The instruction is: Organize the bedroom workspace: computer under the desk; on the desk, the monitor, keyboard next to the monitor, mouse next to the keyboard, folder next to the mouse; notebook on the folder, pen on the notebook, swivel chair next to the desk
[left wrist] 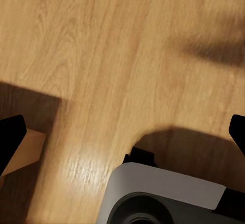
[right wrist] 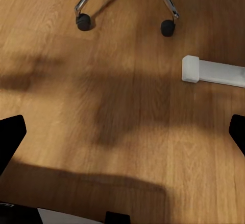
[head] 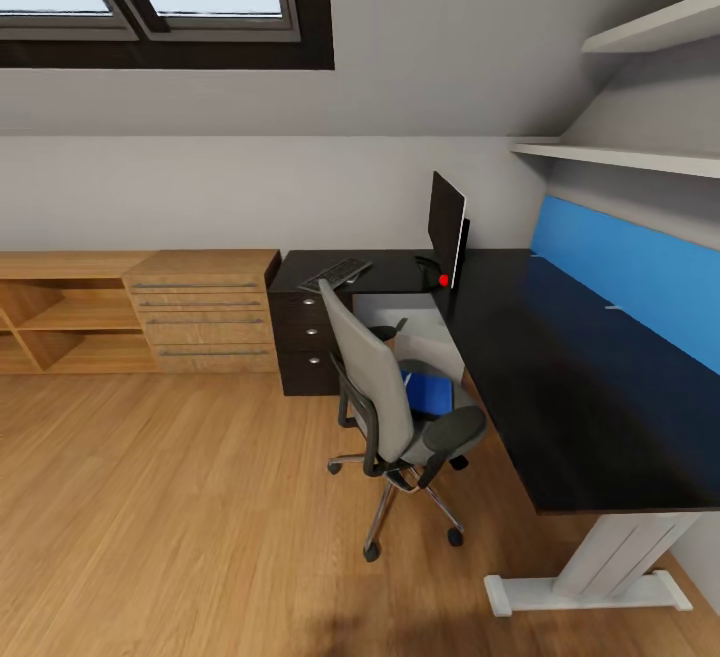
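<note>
A grey swivel chair (head: 385, 402) stands on the wooden floor in front of the black L-shaped desk (head: 560, 377), its back turned toward me. A blue folder (head: 432, 392) lies on its seat. The monitor (head: 447, 227) stands on the desk's far corner, with a small red object (head: 443, 280) at its base. To its left the keyboard (head: 335, 272) lies on the desk. A light box, probably the computer (head: 405, 322), sits under the desk. My left gripper (left wrist: 122, 134) and right gripper (right wrist: 122, 134) both hang open over bare floor, holding nothing.
A wooden drawer unit (head: 205, 309) and open shelves (head: 60, 322) line the far wall beside a black drawer pedestal (head: 305, 337). The desk's white foot (head: 590, 587) (right wrist: 212, 71) rests near the chair casters (right wrist: 84, 22). Wall shelves (head: 640, 152) hang above a blue panel (head: 630, 277).
</note>
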